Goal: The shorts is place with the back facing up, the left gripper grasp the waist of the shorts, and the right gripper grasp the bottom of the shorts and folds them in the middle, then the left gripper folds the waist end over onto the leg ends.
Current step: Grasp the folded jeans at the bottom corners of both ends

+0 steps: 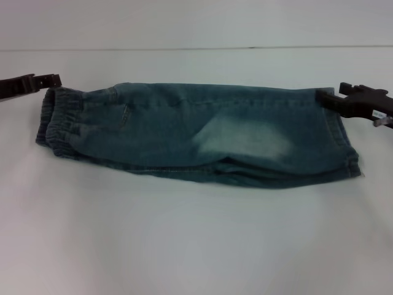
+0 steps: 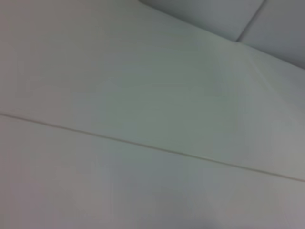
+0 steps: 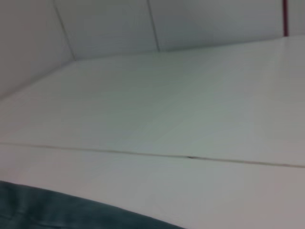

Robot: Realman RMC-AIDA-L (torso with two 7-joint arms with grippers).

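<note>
The denim shorts lie across the middle of the white table, already doubled lengthwise, one leg over the other, with the folded edge toward the robot. The elastic waist is at the robot's left and the leg hems at its right. By my reading the first fold is made and the second, waist end over onto the leg ends, is not yet begun.

The left gripper sits at the far corner of the waist, touching or just beside the band; whether it is pinching cloth I cannot tell. The right gripper rests at the far corner of the hems, over the denim, and its hold is equally unclear.

The next move calls for a firm hold on both waist layers, then a lift and a carry rightward so the band lands square on the hems.

Beyond the shorts the tabletop shows a thin seam, then more white surface
</note>
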